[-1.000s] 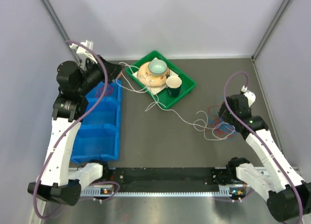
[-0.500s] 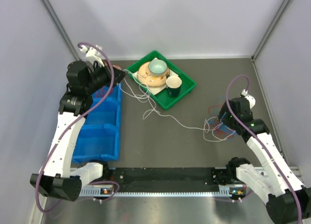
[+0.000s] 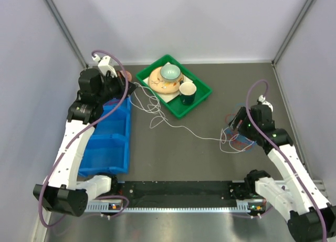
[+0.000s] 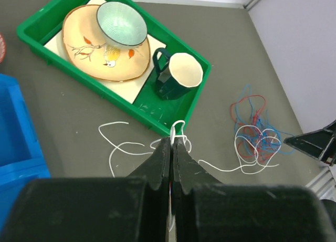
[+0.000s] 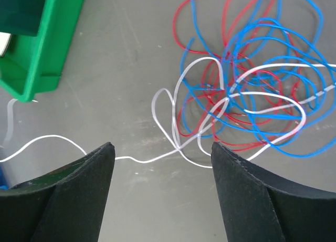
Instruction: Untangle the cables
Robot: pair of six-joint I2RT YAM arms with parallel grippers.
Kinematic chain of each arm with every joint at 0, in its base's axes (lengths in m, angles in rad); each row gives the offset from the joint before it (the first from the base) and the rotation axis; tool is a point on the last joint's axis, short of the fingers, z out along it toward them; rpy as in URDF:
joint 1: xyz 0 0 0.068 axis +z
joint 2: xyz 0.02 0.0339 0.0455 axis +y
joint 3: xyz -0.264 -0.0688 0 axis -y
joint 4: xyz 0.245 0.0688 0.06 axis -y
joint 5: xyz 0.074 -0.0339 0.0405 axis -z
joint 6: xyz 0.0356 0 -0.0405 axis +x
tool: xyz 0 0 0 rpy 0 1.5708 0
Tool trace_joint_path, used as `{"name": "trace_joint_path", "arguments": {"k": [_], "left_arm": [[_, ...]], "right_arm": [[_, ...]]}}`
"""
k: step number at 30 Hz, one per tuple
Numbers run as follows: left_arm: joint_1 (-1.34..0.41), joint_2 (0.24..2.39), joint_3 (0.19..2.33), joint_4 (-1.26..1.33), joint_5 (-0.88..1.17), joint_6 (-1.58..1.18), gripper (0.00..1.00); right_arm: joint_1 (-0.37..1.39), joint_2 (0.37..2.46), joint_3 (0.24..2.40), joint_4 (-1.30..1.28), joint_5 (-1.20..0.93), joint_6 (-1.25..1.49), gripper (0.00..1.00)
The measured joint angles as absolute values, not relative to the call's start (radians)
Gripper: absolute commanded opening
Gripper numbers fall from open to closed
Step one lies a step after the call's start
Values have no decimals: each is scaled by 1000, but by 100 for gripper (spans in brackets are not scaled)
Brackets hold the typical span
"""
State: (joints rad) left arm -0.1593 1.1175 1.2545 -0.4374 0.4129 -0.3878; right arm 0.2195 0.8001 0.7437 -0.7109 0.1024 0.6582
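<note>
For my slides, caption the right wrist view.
Open right gripper above the white cable leaving the red and blue tangle.

White-and-black arms (image 3: pixel 71 147), purple hoses (image 3: pixel 247 97)

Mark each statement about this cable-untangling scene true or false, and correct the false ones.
1. The left end effector is shut on the thin white cable. True.
2. The right end effector grips the tangle of thin red and blue cables. False: it is open, holding nothing.
3. The dark green mug stands in the green plastic tray. True.
4. The pale green ribbed bowl sits inside the mug. False: it rests on the orange patterned plate.
</note>
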Motion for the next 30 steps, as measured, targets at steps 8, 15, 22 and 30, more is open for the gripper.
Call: {"name": "trace_joint_path", "arguments": {"k": [8,15,22,30], "left_arm": [[-183,1122,1226,-433,325,-421,0],[-234,1144,1236,-443,200,-431,0],[-234,1136,1241,-493,158,-437,0],[-234,1127,1240,-519,160,-447,0]], "right_arm": [[220,955,862,-705,79,630,73],[219,1019,974,-717,83,586,71],[227,1045,928,-719,-3,621,69],[287,1185,870,-754,-70,578,63]]}}
